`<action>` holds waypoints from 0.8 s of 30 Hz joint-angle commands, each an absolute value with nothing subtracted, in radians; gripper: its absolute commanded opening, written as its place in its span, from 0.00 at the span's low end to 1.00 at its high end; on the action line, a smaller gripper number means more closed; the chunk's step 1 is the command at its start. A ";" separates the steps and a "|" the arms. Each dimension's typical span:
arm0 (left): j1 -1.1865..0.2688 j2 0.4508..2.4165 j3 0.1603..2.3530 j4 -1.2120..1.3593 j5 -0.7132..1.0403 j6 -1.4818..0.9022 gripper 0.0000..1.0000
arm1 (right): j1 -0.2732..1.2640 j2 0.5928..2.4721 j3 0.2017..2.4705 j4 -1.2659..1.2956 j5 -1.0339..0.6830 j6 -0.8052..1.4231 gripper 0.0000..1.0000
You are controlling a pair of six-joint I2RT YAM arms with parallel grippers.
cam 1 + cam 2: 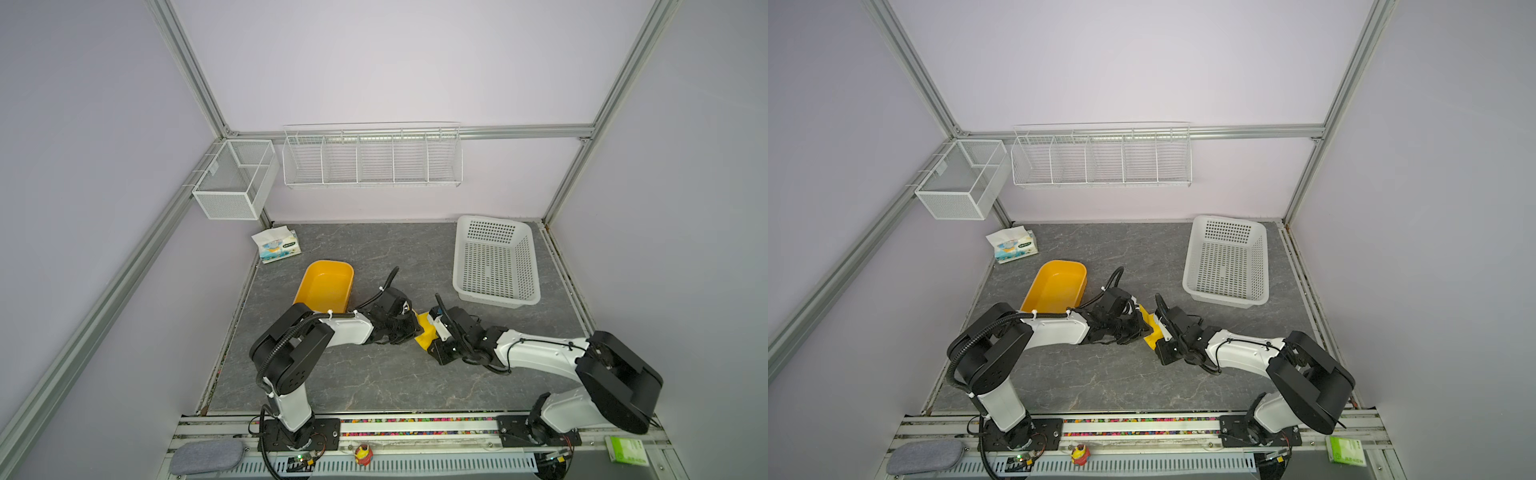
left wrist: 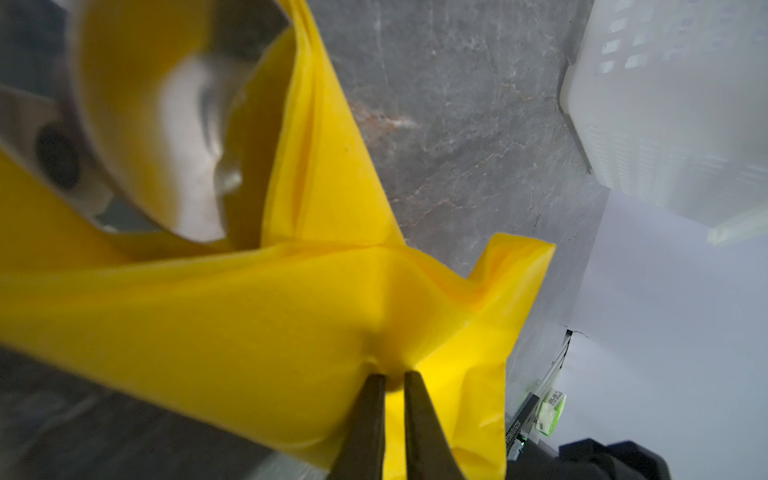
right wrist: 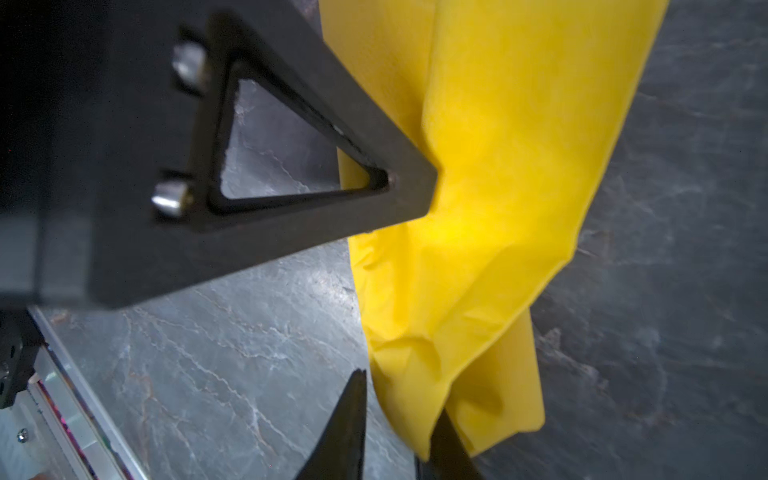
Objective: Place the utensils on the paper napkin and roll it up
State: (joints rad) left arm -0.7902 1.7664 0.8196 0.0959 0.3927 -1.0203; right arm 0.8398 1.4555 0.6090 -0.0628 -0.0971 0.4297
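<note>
In both top views the paper napkin is bunched between the left hand and the right hand, over the table; the utensils are hidden.

Left wrist view: the left hand, nearly closed, pinches a napkin fold at its tips. A blurred silvery shape beyond may be cutlery.

Right wrist view: the right hand's fingers stand slightly apart, with the napkin's edge between them and no firm grip.

Rolling well probably needs even tension from both hands.

1. White perforated basket, far right on the grey bench.
2. Orange-yellow tray left of centre; tissue pack in the far-left corner.
3. Wire rack and mesh box hang on the walls.
</note>
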 commanded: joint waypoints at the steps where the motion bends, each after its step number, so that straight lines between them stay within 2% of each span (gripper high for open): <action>1: -0.785 1.778 0.816 0.067 0.371 -1.025 0.13 | 0.844 1.455 0.592 -0.065 -0.077 0.398 0.18; 5: -0.785 1.778 0.815 0.066 0.368 -1.025 0.13 | 0.844 1.426 0.568 -0.051 -0.068 0.407 0.06; 11: -0.785 1.786 0.816 0.069 0.368 -1.026 0.13 | 0.842 1.423 0.552 -0.042 -0.065 0.446 0.07; 17: -0.785 1.784 0.811 0.069 0.370 -1.025 0.13 | 0.833 1.354 0.550 -0.065 -0.047 0.520 0.25; 22: -0.785 1.779 0.809 0.076 0.370 -1.024 0.13 | 0.760 1.248 0.557 -0.090 -0.102 0.583 0.33; 24: -0.785 1.779 0.810 0.080 0.373 -1.026 0.13 | 0.739 1.237 0.563 -0.094 -0.136 0.592 0.42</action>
State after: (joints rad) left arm -0.7902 1.7664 0.8196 0.0959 0.3927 -1.0203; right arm 0.7597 1.2533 0.5583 -0.0628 -0.0906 0.5465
